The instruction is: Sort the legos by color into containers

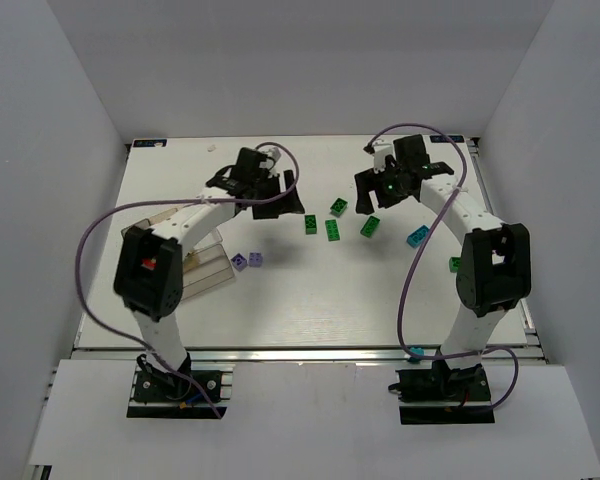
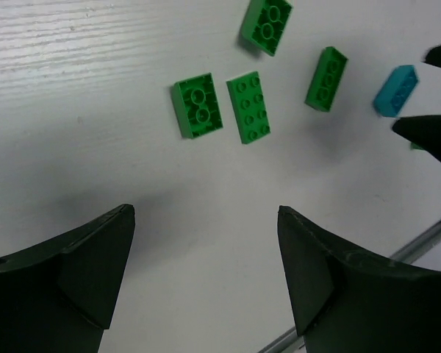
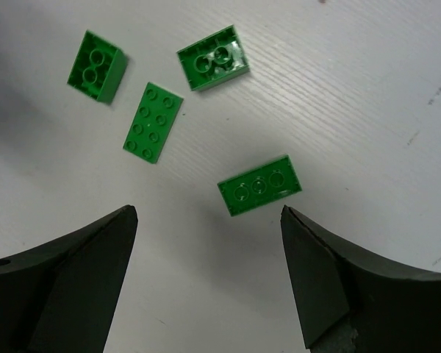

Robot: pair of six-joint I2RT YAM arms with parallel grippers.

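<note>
Desk: white surface, carries every item listed below
Clear container: on the left part of the desk, partly hidden beneath the left arm; contents cannot be made out
Purple legos: two, side by side on the desk, just right of the container and outside it
Left pincer: jaws spread wide, nothing between them; hangs over bare desk, left of the green group
Green legos: four, loose on the desk between the two pincers, near one another but not touching; three show hollow undersides, one shows its studs
Right pincer: jaws wide apart, holding nothing; hangs over the right end of the green group
Teal lego: on the desk, right of the green group, apart from it
Lone green lego: on the desk, just beside the right arm, well apart from the container
</note>
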